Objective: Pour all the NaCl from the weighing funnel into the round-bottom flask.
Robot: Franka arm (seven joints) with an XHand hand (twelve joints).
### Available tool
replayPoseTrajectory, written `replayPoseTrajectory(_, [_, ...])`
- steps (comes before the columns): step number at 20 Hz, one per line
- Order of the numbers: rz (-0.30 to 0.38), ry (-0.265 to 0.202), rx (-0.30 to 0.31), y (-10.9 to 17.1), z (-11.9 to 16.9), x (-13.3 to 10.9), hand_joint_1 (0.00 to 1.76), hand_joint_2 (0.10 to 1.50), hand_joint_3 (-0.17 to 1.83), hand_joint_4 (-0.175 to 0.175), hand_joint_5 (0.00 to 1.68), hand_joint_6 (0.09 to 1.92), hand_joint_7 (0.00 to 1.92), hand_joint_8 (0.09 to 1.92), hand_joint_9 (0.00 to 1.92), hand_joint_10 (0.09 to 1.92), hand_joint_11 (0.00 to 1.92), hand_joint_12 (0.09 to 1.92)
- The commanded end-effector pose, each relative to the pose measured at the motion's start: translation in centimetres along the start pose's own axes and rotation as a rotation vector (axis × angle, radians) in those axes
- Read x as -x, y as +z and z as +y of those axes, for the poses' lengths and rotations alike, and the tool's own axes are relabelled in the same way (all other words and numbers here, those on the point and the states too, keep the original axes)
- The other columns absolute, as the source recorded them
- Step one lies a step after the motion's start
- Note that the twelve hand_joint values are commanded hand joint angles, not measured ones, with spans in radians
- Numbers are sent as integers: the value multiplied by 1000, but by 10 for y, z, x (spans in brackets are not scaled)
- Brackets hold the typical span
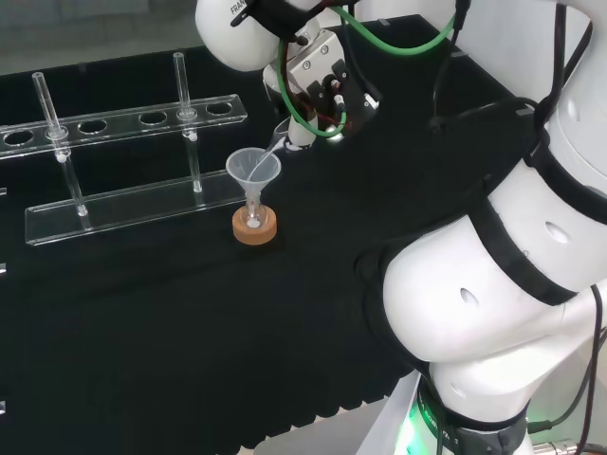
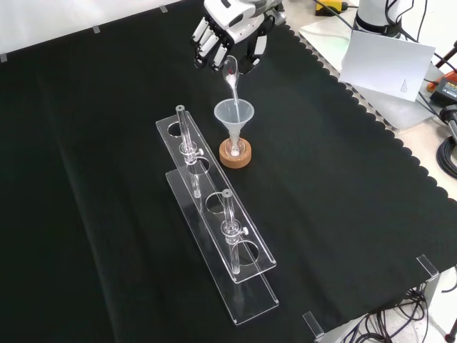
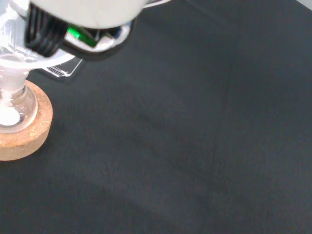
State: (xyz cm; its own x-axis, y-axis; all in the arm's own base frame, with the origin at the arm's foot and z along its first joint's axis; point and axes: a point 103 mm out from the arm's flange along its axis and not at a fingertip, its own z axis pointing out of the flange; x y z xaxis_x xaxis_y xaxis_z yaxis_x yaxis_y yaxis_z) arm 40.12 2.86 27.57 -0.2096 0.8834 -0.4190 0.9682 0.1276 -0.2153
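A small round-bottom flask [image 2: 234,149] sits on a cork ring stand [image 2: 235,157] with a clear plastic funnel [image 2: 233,114] in its neck. White powder lies in the flask's bottom [image 3: 7,116]. The hand [image 2: 227,32] hovers above and behind the funnel in the front view, fingers curled round a clear weighing funnel [image 2: 231,77]. That piece is tilted, its spout pointing down into the funnel's mouth. In the head view the hand [image 1: 318,90] is right of the funnel [image 1: 253,171], and the cork ring [image 1: 254,226] sits below it.
A clear acrylic tube rack [image 2: 214,214] with two upright posts [image 2: 228,214] stands left of and nearer than the flask in the front view. In the head view the rack [image 1: 123,161] lies left of the flask. White paper [image 2: 385,61] lies past the cloth's scalloped edge.
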Motion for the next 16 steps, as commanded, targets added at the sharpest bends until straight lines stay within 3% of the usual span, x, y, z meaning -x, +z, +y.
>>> replayPoseTrajectory(1, [-19,-7,-9,-3,1,-4,1149,604,659,175,1421,397,560,667,925,382,767,1092])
replayPoseTrajectory(10, [-35,-5,-39,-6,3,-5,1149,604,659,175,1421,398,552,665,923,381,763,1092])
replayPoseTrajectory(16, [-87,-10,-52,-10,4,-4,1149,604,659,175,1421,398,547,664,923,380,762,1093])
